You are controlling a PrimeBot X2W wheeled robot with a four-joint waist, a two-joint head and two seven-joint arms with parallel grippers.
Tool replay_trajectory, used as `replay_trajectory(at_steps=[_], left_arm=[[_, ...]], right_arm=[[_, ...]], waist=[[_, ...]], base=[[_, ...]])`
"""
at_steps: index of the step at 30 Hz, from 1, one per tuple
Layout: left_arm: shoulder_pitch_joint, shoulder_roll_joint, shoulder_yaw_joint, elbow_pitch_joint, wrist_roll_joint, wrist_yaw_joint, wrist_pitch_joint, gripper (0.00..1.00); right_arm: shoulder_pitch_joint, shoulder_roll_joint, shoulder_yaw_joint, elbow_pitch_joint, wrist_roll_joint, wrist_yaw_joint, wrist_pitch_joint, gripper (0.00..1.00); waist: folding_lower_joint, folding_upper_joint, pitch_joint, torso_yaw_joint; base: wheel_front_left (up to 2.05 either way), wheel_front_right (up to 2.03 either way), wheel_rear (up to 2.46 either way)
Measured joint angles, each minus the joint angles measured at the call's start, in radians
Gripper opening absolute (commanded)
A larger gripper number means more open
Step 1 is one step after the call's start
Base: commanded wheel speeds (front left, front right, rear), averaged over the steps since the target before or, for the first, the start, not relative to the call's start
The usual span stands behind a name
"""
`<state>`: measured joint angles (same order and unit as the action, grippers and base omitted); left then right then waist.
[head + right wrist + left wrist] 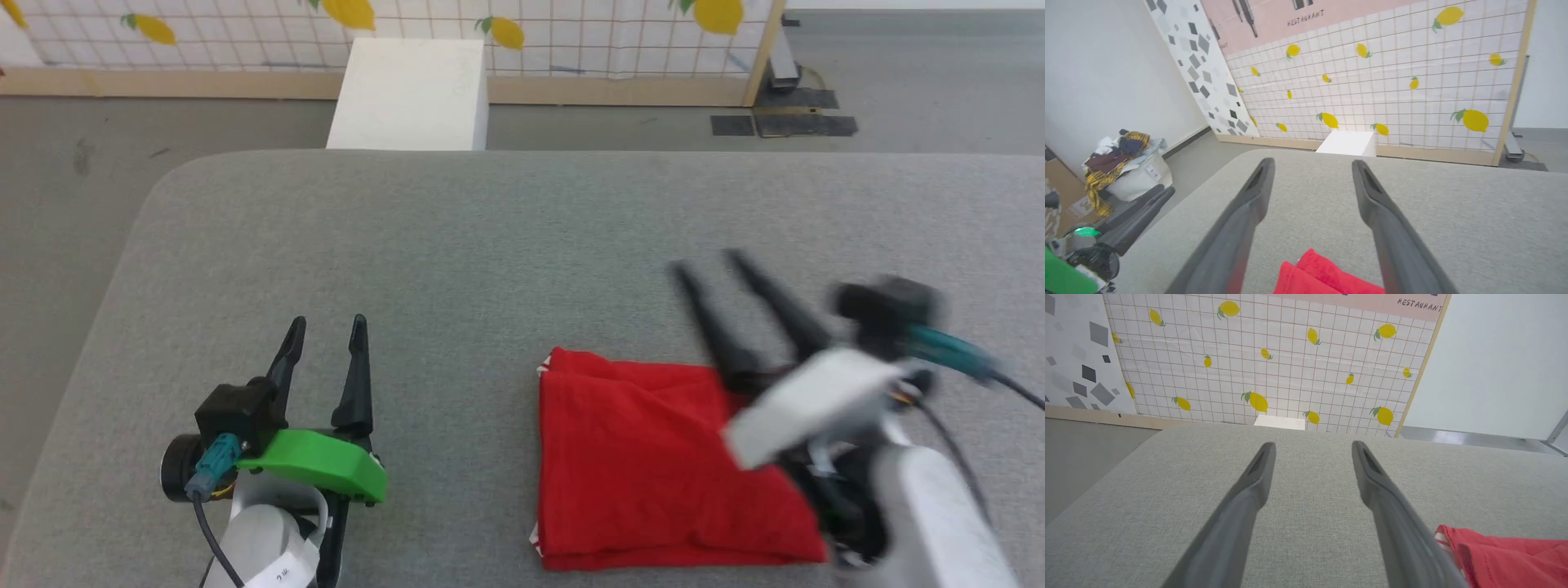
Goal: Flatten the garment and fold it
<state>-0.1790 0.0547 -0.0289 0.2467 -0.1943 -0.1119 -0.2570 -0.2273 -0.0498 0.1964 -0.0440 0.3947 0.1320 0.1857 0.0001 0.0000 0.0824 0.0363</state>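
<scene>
right gripper [704, 261], two long dark fingers on a pale forearm, hangs blurred over the far right corner of the red thin-fabric garment [653, 465]; its fingers are spread wide with nothing between them, tips pointing out over bare cover beyond the garment's far edge; left gripper [328, 321], dark-fingered with a green plastic shell, sits towards the near left of the grey fabric-covered surface [490, 229], well apart from the garment, fingers likewise spread and empty; the garment lies by the near edge, right of the middle, as a compact, roughly square packet of stacked layers, a sliver of red-and-white striped trim showing at its left edge, any lettering hidden; flattening and folding look done, judging from that shape; what may be left is little: the far left corner bulges slightly and the near edge shows uneven layers, so perhaps a last pat or squaring-up; counted: one garment, two grippers of two fingers each, one white box [408, 90] on the floor beyond the far edge, one lemon-print panel [571, 33], one basket of mixed clothes [1131, 175] on the floor off to the left.
</scene>
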Motion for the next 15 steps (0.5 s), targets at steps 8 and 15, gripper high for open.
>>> replay_trajectory(at_steps=[8,15], left_arm=[[0.007,-0.001,0.0,-0.003,0.0,0.0,0.0,1.0],[0.01,-0.001,-0.001,-0.001,0.0,0.0,0.0,1.0]], right_arm=[[0.141,-0.003,-0.291,0.099,0.102,0.0,-0.141,1.0],[0.172,-0.002,-0.323,0.296,0.173,0.0,0.021,1.0]], waist=[[0.0,0.0,-0.015,-0.035],[0.0,0.0,-0.026,-0.041]], base=[[0.0,0.0,0.0],[0.0,0.0,0.0]])
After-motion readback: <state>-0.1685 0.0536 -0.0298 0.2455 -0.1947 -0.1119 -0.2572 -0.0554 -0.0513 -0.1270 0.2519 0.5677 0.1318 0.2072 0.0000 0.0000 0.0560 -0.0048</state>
